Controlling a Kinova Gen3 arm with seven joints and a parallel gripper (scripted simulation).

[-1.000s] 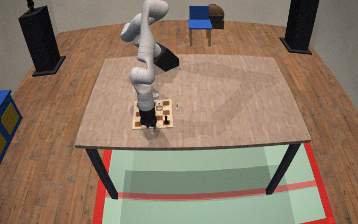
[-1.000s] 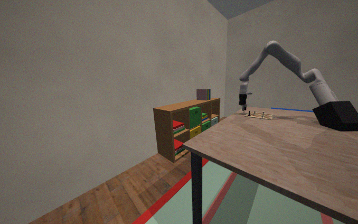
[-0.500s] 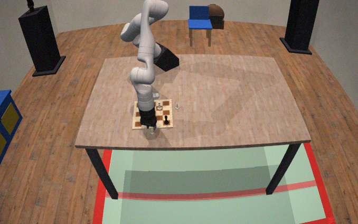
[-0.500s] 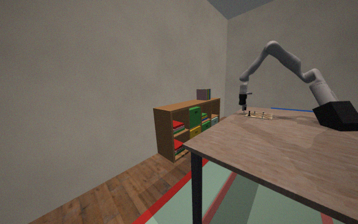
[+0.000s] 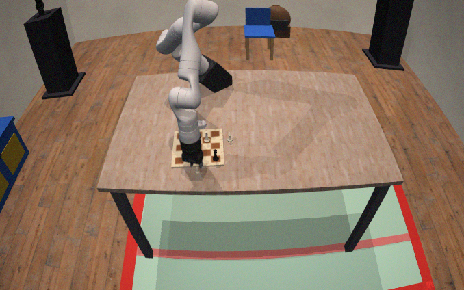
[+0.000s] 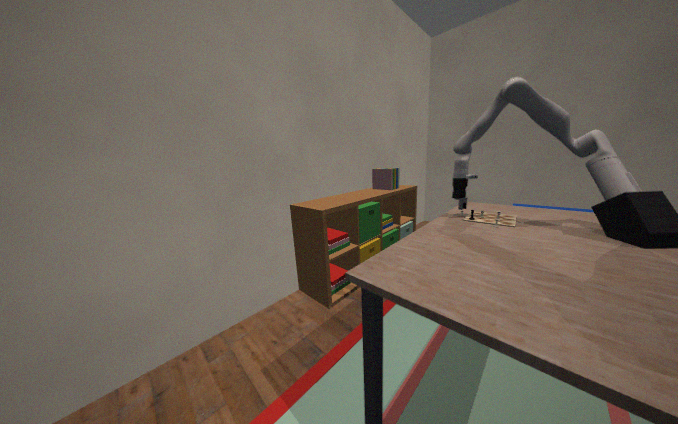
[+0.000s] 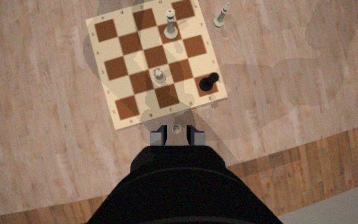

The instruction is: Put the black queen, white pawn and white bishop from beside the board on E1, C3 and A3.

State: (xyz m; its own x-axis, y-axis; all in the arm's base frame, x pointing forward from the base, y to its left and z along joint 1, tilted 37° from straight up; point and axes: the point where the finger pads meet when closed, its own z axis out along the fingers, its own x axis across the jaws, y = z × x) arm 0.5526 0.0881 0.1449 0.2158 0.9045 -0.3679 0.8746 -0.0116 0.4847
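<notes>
The small chessboard [image 7: 156,60] lies on the table, with the black queen [image 7: 209,81] on its near right corner square. A tall white piece [image 7: 171,25] and a small white piece [image 7: 159,75] also stand on the board. The white bishop [image 7: 221,16] stands on the table beyond the board's far right corner. The white pawn [image 7: 176,128] stands on the table just off the board's near edge. My gripper [image 7: 176,131] is open, pointing straight down over the pawn, whose top shows between the two fingers. In the top view the gripper [image 5: 196,165] is at the board's front edge.
The robot's black base [image 5: 215,78] sits at the table's back left. The table's front edge [image 5: 250,189] is close behind the gripper.
</notes>
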